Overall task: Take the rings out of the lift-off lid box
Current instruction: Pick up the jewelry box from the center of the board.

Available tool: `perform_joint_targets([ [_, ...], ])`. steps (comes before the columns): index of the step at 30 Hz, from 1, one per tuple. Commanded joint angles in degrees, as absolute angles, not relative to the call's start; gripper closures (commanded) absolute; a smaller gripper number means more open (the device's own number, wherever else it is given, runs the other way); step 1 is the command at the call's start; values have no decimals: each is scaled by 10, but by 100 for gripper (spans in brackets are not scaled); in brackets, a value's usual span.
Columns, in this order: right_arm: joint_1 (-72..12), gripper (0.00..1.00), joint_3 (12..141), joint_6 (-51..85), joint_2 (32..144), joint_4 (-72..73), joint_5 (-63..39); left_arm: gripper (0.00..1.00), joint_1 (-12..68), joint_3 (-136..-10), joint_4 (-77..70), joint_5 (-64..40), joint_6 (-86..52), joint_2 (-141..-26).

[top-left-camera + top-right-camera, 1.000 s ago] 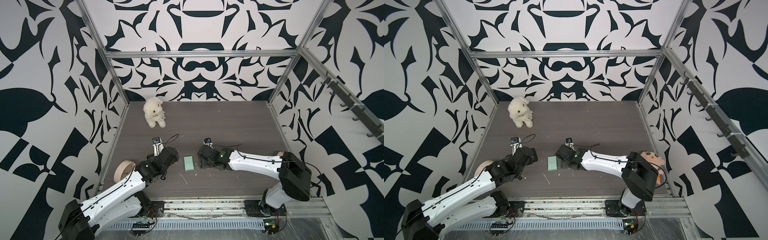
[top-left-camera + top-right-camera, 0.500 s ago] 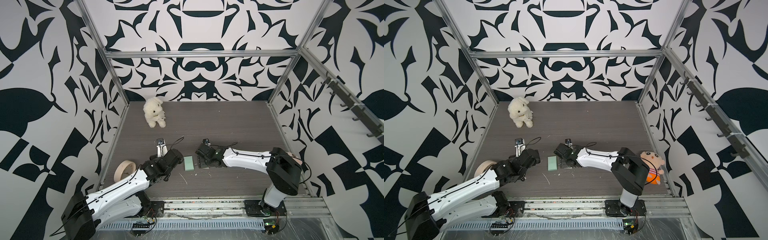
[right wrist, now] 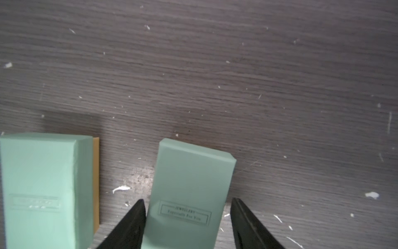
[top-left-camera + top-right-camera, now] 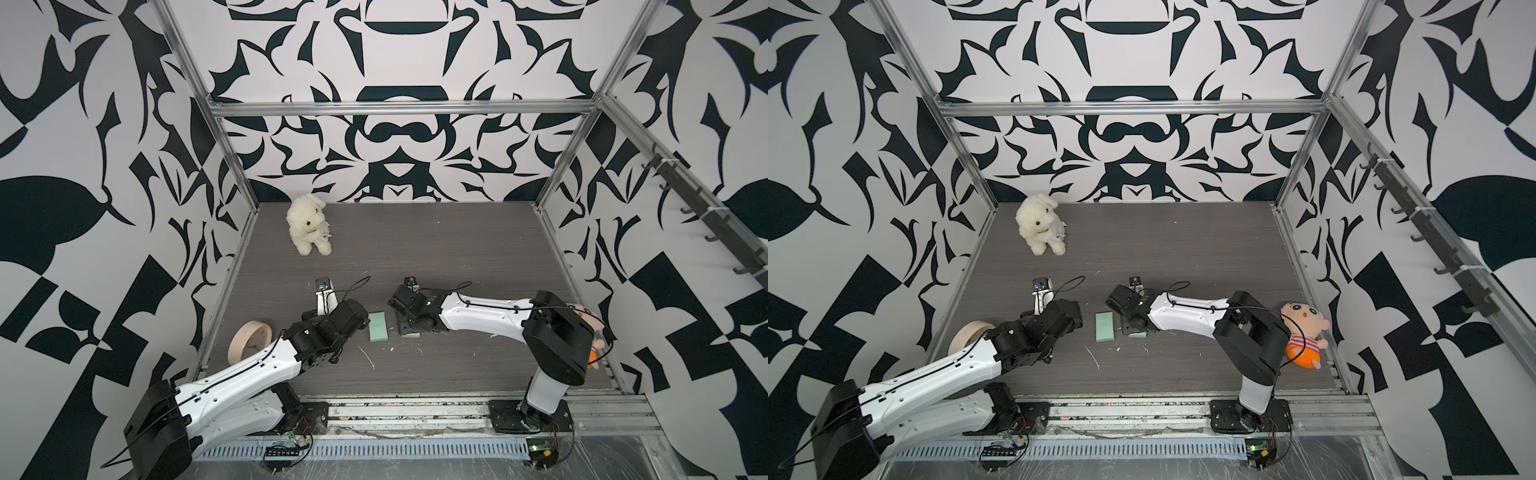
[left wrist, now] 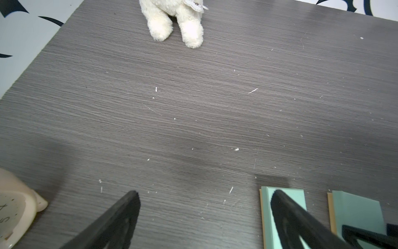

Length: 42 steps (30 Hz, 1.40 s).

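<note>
Around the mint box's (image 3: 189, 172) edges, the right tool (image 3: 187, 200) leaves little room.

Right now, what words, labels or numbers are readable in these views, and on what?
"JEWELLERY": framed label on the box at the right gripper.
"Especially For You": same label, the line below.
Label on the second box: too faint to read.
Numerals on the clock: cut off, unreadable.
The plush tag: too small to read.
</note>
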<state>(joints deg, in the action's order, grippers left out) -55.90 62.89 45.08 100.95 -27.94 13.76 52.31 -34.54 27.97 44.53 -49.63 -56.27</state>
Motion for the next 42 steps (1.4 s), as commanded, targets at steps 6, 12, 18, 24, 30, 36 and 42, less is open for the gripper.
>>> perform_joint_targets([
  [6,-555,38,650,446,1005,-295,150,1,526,-317,237,420,-458,-540],
  [12,-553,42,646,443,1002,-293,147,1,526,-302,200,393,-431,-525],
  [18,-550,43,630,431,981,-277,137,1,531,-247,76,303,-369,-497],
  [24,-543,44,615,416,953,-266,131,1,573,-231,24,261,-299,-455],
  [30,-533,44,599,402,922,-265,121,1,577,-276,79,254,-262,-483],
  [36,-523,45,583,386,880,-274,117,1,590,-323,110,235,-225,-526],
  [42,-516,45,568,376,834,-288,116,1,594,-402,174,190,-104,-520],
])
